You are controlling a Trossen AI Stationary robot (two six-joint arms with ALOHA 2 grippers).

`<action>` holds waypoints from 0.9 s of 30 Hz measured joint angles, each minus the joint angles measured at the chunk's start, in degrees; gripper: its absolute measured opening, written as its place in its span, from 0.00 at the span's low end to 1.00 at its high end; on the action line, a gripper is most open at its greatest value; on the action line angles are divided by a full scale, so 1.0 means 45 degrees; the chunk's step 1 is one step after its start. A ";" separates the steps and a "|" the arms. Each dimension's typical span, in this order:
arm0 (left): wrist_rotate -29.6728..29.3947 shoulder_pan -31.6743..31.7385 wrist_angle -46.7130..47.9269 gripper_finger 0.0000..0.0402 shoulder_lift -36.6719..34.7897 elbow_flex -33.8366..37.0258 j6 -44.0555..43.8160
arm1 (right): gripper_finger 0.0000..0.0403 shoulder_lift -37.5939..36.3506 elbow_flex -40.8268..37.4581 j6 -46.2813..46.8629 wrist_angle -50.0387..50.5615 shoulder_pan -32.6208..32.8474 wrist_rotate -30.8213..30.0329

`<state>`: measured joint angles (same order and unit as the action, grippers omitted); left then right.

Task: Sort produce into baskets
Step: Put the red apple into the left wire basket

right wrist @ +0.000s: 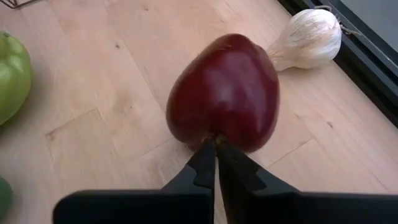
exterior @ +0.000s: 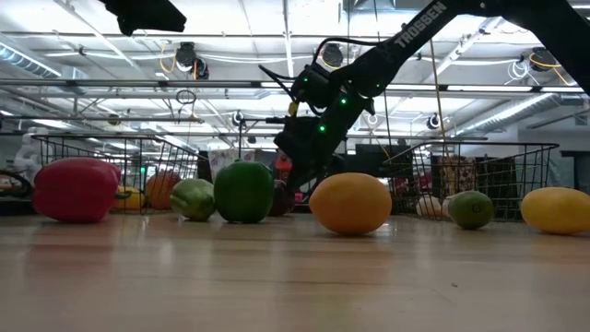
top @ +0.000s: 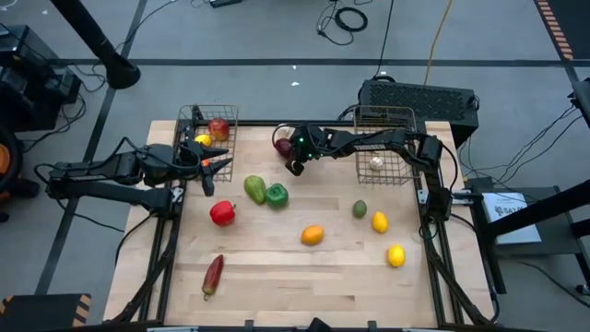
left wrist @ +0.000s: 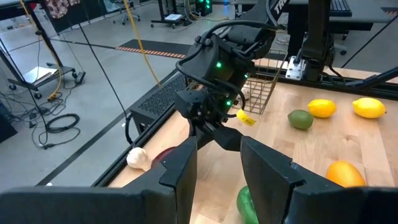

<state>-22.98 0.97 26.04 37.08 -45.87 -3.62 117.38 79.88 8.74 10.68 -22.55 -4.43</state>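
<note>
Near back edge, mid-table: right gripper (right wrist: 216, 149), fingers pressed together, tips touching the near side of a dark red apple (right wrist: 224, 93); its thin stem pinched between them.
Dark red apple: sits on the wood, garlic bulb (right wrist: 309, 37) just beside it by the table's edge strip.
Right arm: reaches from the right side across the front of the right basket (top: 383, 148) toward table center.
Right basket: back right, holds a pale piece, prob. another garlic (top: 376, 163).
Left gripper (top: 214, 164): hovers at the front edge of the left basket (top: 208, 132), fingers partly spread; can't tell if anything is held.
Left basket: back left, holds a red apple (top: 218, 127) and a yellow piece (top: 202, 140).
Loose on table, center: green pepper (top: 254, 189) touching a 2nd green pepper (top: 277, 195); red pepper (top: 222, 213) near them.
Front left: dark red chili (top: 213, 274), well apart from the rest.
Center-right: orange (top: 312, 235), lime (top: 359, 209), two lemons (top: 380, 221) (top: 395, 255).
</note>
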 joint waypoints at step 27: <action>-0.0957 0.0001 0.0073 0.33 -0.0687 -0.0015 0.0573 | 0.00 -0.1365 0.0597 -0.0449 -0.0910 0.1389 -0.0321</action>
<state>-27.29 0.98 26.37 33.99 -45.93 -1.04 111.24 82.56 6.72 6.58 -16.30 -5.87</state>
